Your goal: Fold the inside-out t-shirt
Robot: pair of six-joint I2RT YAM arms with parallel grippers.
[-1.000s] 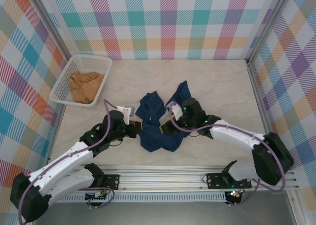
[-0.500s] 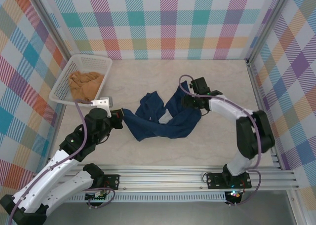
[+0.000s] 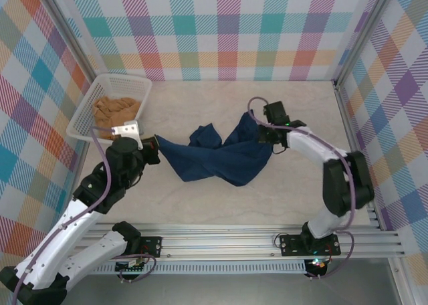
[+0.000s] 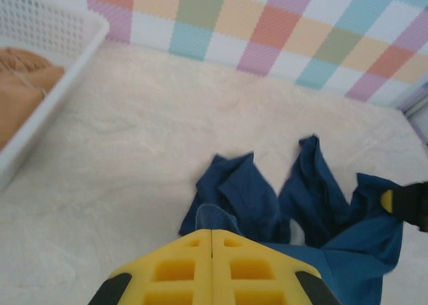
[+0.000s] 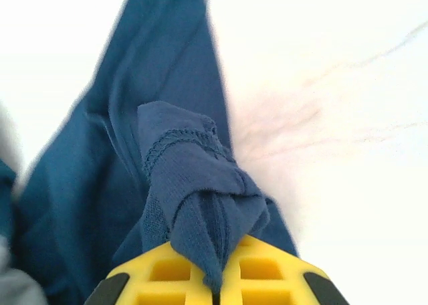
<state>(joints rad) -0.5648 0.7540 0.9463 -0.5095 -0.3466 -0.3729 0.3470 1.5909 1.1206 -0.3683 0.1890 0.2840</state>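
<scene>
The left claw [image 3: 154,146] is pinching shut on one end of the navy t-shirt [image 3: 221,161]. The right claw [image 3: 265,136] is clamping a bunched fold at the other end. The cloth is stretching between them across the surface [image 3: 200,208].

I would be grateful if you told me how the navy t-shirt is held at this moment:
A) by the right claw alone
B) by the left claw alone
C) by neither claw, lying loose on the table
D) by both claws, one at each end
D: the left claw is shut on one end of the t-shirt and the right claw pinches a bunched hem at the other end, with the cloth stretched between them.
</scene>
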